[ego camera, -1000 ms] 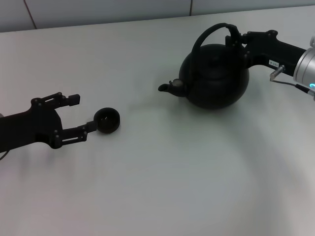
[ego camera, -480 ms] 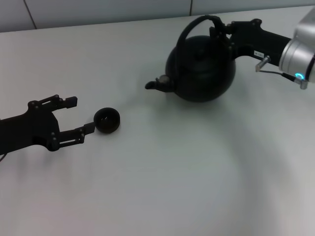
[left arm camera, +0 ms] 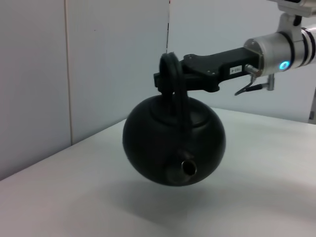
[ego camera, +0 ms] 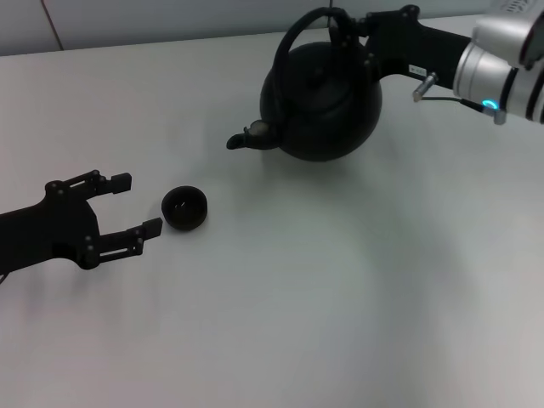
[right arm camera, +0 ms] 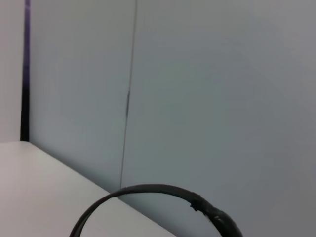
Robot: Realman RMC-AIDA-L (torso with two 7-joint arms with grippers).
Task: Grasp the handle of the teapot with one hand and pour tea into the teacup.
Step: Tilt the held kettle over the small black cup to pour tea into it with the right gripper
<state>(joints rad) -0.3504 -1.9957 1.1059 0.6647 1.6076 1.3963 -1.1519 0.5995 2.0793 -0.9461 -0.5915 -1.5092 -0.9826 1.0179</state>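
Observation:
The round black teapot (ego camera: 319, 100) hangs in the air at the back right, spout toward the left. My right gripper (ego camera: 347, 27) is shut on the top of its arched handle (ego camera: 293, 36). The left wrist view shows the teapot (left arm camera: 173, 145) lifted above its shadow, with the right gripper (left arm camera: 170, 79) on the handle (left arm camera: 175, 86). The right wrist view shows only the handle's arc (right arm camera: 158, 192). The small dark teacup (ego camera: 184, 208) stands on the table at the left. My left gripper (ego camera: 136, 204) is open, just left of the teacup, apart from it. No tea shows.
The white table (ego camera: 340, 289) spreads under everything. A pale wall (ego camera: 170, 17) runs along its back edge, close behind the teapot.
The right gripper has lifted the teapot off the table and carried it left and toward the back. The left gripper has drawn slightly left, away from the teacup.

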